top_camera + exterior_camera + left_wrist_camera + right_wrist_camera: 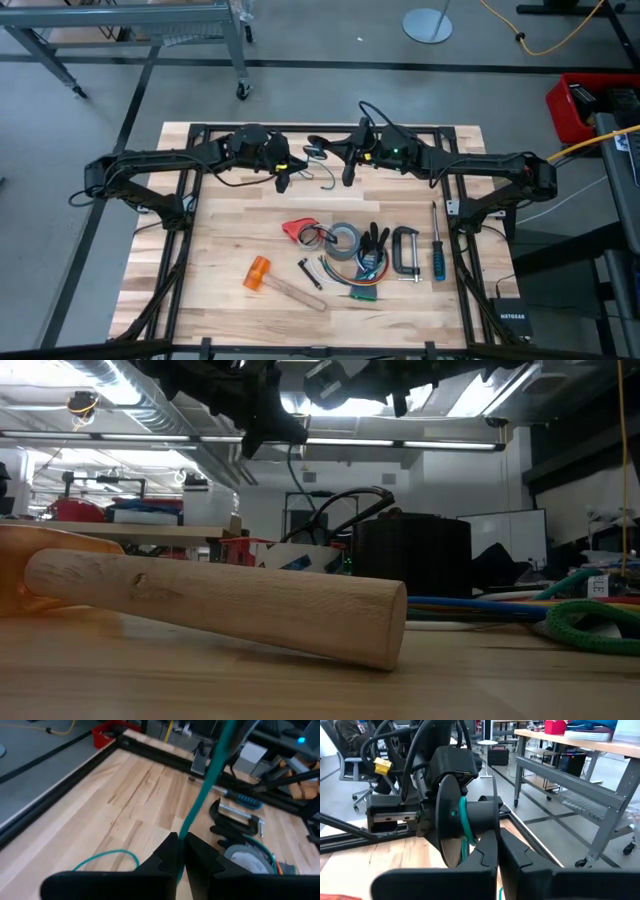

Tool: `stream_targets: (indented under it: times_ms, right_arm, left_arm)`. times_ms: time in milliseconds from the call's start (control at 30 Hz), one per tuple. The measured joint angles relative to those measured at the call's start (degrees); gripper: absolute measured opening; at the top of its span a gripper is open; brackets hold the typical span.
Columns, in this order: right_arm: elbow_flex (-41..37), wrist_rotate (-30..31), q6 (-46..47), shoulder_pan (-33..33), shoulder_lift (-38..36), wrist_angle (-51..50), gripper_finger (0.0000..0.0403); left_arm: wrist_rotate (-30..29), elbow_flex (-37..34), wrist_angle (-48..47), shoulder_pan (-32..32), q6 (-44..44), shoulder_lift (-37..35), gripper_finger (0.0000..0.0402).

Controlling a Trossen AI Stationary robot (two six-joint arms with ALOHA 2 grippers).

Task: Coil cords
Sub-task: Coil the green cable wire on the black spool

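The cord (202,790) shows teal and thin, stretched in the air between my two grippers over the table's far middle. My left gripper (283,178) is shut on it. A slack loop of it (107,855) trails below, and in the high view that loop (325,180) hangs between the arms. My right gripper (352,165) is shut, and a black disc with a round hub (480,817) stands right at its fingertips. The cord (464,825) turns around that hub. My left gripper pinches one strand of the cord (181,836) between its fingertips, which slant down toward the table. From there the strand runs taut up toward the right arm. My right gripper comes in about level from the table's right. A bit of cord (498,892) shows in the slit between its fingers; the fingers hide the rest.
Tools lie on the near half of the table: an orange-headed hammer (270,280), a grey tape roll (345,238), a C-clamp (405,250), a blue screwdriver (437,245), a red piece (298,230) and coloured wires (362,288). Black frame rails (190,128) edge the table.
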Motion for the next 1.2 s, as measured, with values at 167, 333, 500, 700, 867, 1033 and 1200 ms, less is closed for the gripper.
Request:
stream_targets:
  times_ms: [167,333,500,700,867,1033,1200]
  right_arm:
    - [0.3,0.2,0.1,0.0,-0.3,1.9,0.0001]
    - [1.0,0.2,-0.2,0.0,-0.3,1.5,0.0001]
    - [2.2,0.2,-1.7,0.0,-0.2,1.2,0.0001]
    - [3.6,-0.1,-2.2,0.0,-0.2,1.2,0.0001]
    - [3.9,-0.1,-2.9,0.0,-0.1,1.2,0.0001]
    - [3.9,-0.1,-3.0,0.0,-0.1,1.1,0.0001]
    - [3.9,-0.1,-3.2,0.0,-0.1,1.9,0.0001]
  left_arm:
    - [-0.2,-0.2,-0.7,0.0,0.0,0.2,0.0061]
    - [-0.2,-0.2,-0.2,0.3,0.2,0.2,0.0097]
    - [-0.2,-0.2,-1.1,0.4,0.2,0.1,0.0113]
    - [-1.7,-0.2,-2.8,0.4,0.3,0.1,0.0114]
    - [-2.9,-0.1,-2.0,0.4,1.0,0.1,0.0104]
    - [-5.5,-0.1,-1.7,0.4,1.1,0.1,0.0091]
    - [-7.8,-0.1,-1.7,0.4,1.1,0.1,0.0072]
